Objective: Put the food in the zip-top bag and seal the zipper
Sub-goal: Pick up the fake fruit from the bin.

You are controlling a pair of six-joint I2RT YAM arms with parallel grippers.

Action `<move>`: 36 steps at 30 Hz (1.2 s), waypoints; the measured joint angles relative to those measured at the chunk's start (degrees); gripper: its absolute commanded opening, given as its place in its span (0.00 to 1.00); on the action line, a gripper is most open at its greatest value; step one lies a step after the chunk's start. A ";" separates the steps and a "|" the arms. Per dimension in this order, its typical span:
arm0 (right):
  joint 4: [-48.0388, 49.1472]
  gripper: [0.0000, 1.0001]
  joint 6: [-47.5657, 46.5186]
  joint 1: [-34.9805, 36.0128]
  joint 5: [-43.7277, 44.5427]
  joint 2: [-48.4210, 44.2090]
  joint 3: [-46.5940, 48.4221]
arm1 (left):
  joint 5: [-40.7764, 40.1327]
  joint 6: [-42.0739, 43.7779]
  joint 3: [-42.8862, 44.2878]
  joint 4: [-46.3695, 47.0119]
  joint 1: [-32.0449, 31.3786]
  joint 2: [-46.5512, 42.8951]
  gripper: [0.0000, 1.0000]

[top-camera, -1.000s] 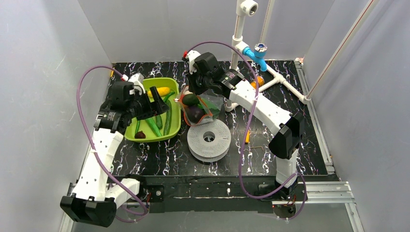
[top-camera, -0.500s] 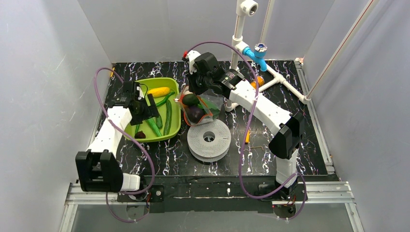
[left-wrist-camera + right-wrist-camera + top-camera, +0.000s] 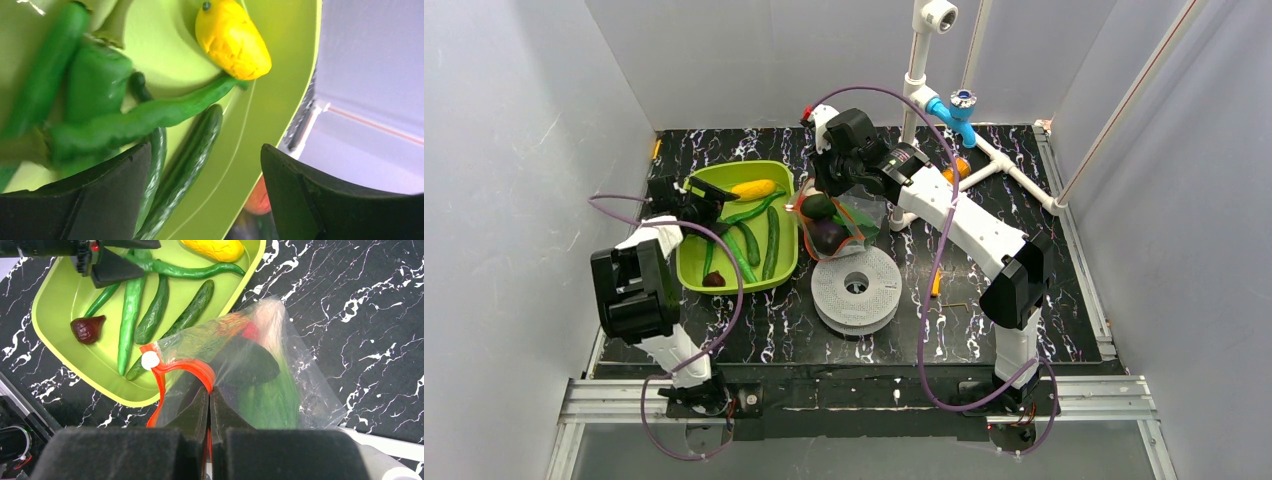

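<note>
Within right end effector [image 3: 209, 392] — pinched zipper [image 3: 192, 368]

Black marbled table [image 3: 754, 320], white veins running all over it. Far left, a green tray [image 3: 692, 262] sits flat on the top. Just right of the tray, the clear bag [image 3: 844, 222] hangs from the right end effector. A white perforated disc [image 3: 856, 290] lies right in front of the bag. Right of the disc, apart from it, a small orange stick [image 3: 936, 283]. White pipework [image 3: 1014, 170] crosses the far right corner, with an orange fitting [image 3: 959, 168] beside it.
</note>
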 measured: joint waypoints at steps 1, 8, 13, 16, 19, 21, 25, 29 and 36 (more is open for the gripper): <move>0.00 0.01 0.00 0.00 -0.01 0.00 0.00 | -0.06 -2.11 -0.48 2.49 -0.15 0.90 0.78; -0.02 0.01 0.00 0.00 -0.03 0.00 0.00 | -0.26 -15.41 -0.57 17.08 -1.07 7.76 0.69; -0.04 0.01 -0.02 0.00 -0.03 0.00 0.00 | -3.10 -19.14 0.15 20.23 -2.45 10.12 0.70; -0.04 0.01 -0.02 0.00 -0.03 0.00 0.00 | -7.28 -18.58 1.04 18.68 -4.65 10.18 0.70; -0.04 0.01 -0.02 0.00 -0.03 0.00 0.00 | -11.53 -18.10 2.62 15.84 -6.88 10.57 0.70; -0.03 0.01 -0.03 0.00 -0.01 0.00 0.00 | -13.64 -18.36 3.84 14.15 -8.15 11.36 0.70; -0.02 0.01 -0.04 0.00 0.01 0.00 0.00 | -15.96 -20.61 5.17 13.88 -9.24 13.45 0.69; 0.01 0.01 -0.09 0.00 0.05 0.00 -0.04 | -17.76 -21.71 8.08 13.18 -9.56 15.75 0.67; 0.07 0.01 -0.09 0.00 0.13 -0.02 -0.33 | -20.10 -22.47 11.69 10.09 -10.04 18.16 0.52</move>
